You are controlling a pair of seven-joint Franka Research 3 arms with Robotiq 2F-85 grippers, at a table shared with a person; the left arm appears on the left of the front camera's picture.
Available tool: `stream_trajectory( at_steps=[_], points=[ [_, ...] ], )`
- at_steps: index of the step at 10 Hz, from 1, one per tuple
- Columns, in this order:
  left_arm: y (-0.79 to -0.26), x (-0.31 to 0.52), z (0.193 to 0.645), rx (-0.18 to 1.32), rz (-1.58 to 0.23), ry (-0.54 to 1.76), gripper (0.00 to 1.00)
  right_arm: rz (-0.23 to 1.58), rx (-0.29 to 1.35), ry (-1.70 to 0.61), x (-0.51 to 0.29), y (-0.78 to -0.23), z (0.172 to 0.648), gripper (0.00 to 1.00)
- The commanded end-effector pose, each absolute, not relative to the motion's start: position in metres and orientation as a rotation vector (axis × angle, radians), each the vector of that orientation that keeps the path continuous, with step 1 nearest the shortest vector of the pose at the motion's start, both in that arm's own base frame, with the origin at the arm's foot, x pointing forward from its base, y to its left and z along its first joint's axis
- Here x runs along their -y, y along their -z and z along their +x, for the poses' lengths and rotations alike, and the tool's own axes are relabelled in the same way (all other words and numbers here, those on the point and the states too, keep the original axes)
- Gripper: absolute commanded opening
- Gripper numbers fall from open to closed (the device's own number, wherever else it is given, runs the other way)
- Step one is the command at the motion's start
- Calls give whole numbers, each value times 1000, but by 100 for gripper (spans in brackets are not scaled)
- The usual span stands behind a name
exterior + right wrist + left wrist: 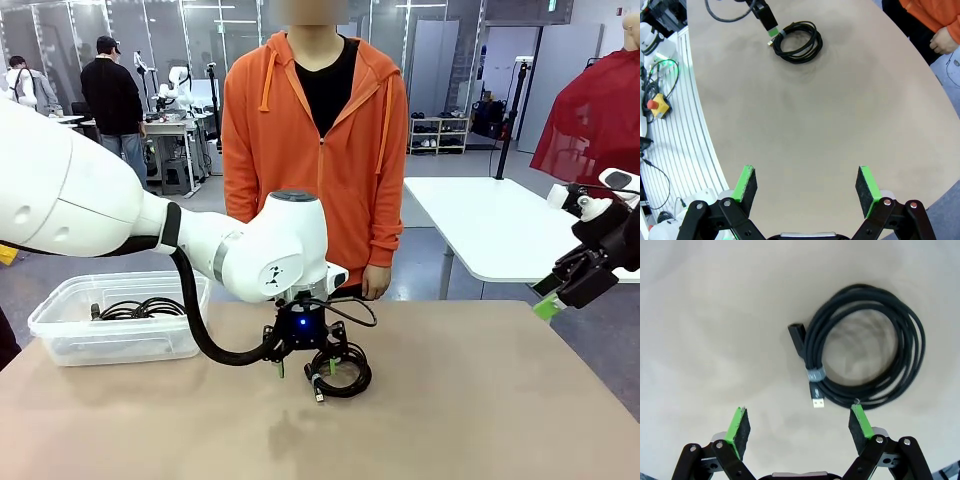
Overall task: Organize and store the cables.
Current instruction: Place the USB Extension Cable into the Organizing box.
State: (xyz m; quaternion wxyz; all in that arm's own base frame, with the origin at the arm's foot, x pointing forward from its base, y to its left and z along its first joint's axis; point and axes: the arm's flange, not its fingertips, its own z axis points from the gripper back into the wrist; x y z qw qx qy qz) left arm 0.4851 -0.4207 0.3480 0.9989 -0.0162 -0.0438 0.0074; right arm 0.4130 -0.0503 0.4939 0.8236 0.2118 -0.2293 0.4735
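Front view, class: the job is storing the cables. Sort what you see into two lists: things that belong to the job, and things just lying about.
Belongs to the job:
- coiled cable on the table
- clear bin already holding cables
- left hand, open over the coil

Just lying about:
- white table behind
- shelf in the background

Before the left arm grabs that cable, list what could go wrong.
1. The open left gripper sits off to one side of the coiled cable; closing might catch only one strand.
2. The loose plug ends could snag while dropping into the clear bin, which already holds cables.
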Motion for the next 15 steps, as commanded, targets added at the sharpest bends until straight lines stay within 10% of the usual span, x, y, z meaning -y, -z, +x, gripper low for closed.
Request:
stream_trajectory(
  at_steps=[1,15],
  points=[
    [-342,430,492,118,-15,-35,100,451,492,-1019,52,-493,412,100],
    [-334,431,506,139,21,-80,100,451,492,-1019,52,-493,412,100]
  ],
)
